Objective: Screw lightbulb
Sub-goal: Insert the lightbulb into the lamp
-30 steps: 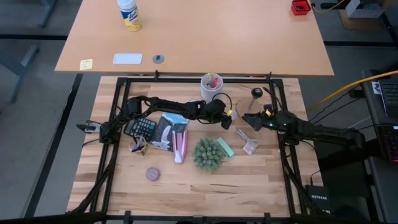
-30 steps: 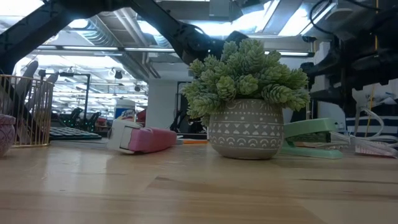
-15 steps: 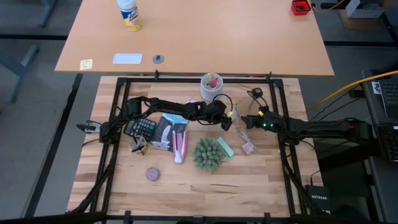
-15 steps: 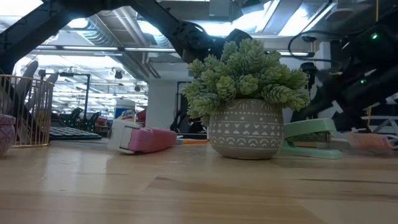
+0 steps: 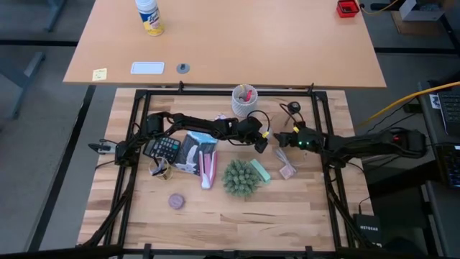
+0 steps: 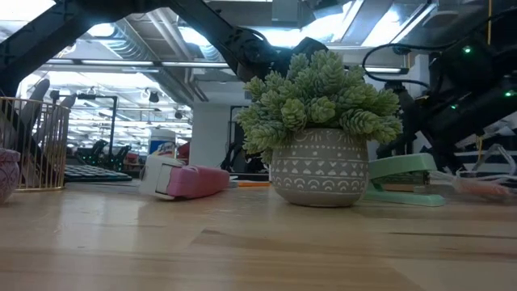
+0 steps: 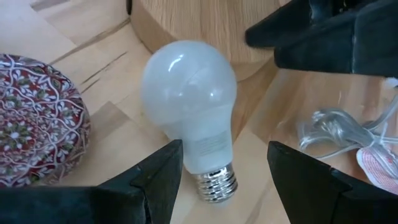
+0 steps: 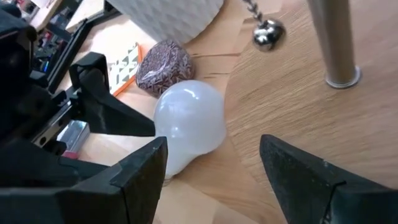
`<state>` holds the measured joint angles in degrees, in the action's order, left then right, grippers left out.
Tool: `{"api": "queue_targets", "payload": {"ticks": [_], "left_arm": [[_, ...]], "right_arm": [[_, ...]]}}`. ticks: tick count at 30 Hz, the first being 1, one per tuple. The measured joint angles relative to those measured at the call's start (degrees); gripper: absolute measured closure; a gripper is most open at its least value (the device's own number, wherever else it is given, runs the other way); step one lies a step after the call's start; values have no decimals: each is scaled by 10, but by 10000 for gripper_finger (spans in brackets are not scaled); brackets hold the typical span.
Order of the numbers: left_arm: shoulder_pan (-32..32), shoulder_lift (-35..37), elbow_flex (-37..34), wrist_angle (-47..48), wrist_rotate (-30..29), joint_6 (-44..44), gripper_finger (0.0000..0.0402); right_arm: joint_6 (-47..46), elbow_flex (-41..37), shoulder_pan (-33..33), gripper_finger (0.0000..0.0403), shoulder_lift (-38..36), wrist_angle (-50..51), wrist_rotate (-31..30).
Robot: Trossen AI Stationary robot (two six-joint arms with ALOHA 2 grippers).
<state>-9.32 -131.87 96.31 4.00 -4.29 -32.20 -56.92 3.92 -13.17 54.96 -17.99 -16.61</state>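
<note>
lightbulb (image 7: 189, 115) hemmed by wooden disc (image 7: 205, 31)

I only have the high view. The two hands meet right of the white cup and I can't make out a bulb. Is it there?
Observer: Yes. The lightbulb lies on its side on the table, between the left hand's open fingers.
Operator: Gripped?
Observer: Not that I can see. In the left wrist view there is a gap between the right finger and the bulb's neck.
Operator: Where's the right hand?
Observer: The right hand is open too, facing the bulb's round end from the opposite side, over the wooden disc.
Operator: Anything close to the bulb?
Observer: A small patterned puck sits right beside the glass.
</note>
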Motion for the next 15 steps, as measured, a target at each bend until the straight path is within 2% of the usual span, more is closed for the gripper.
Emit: {"api": "queue_targets", "payload": {"ticks": [9,15], "left_arm": [[4,0,0,60,0,6,176],[3,1,0,88,0,-13,176]], "right_arm": [[6,59,0,137,105,-5,37],[46,100,0,137,149,0,74]]}}
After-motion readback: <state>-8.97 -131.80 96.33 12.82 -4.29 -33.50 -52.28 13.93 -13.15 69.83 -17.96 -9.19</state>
